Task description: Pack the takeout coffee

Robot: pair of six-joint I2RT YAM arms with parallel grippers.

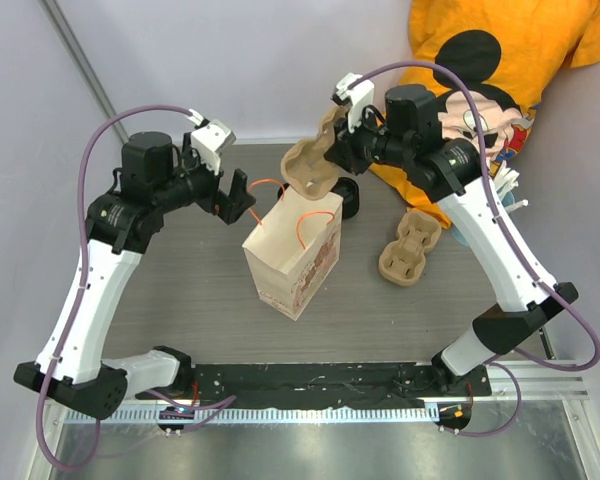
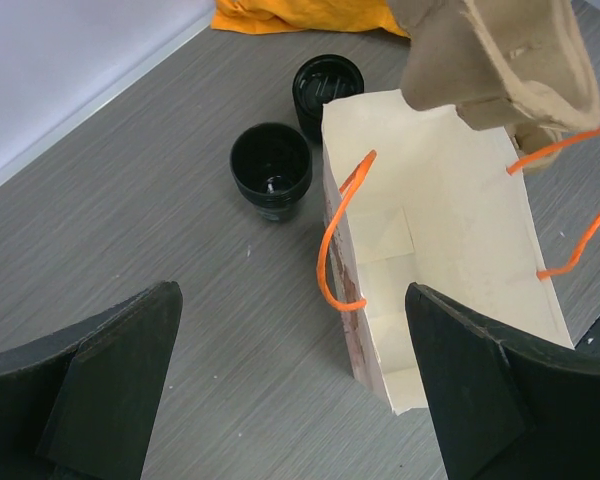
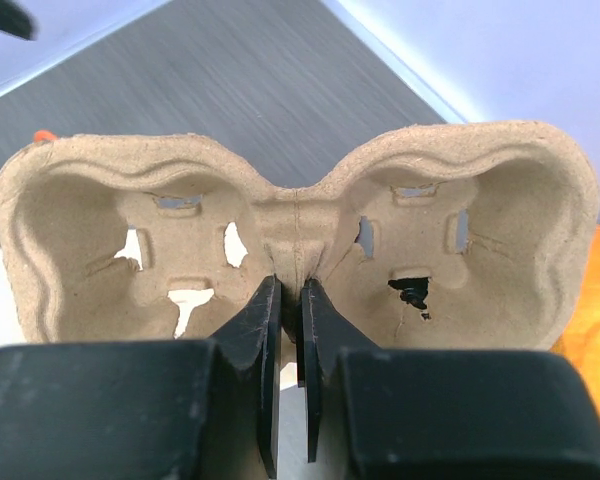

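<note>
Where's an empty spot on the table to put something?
Bare table left of the paper bag and between it and the arms' bases. Crowded behind the bag: black coffee cup, carrier held above. Another carrier lies on the right.

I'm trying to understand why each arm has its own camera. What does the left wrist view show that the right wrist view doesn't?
Only the left wrist view: the inside of the bag, a black cup beside it, another round black piece behind that, and the left gripper, open. Only the right wrist view: the right gripper shut on the middle ridge of the carrier, both pockets seen close up. Both: the carrier and the grey table.
</note>
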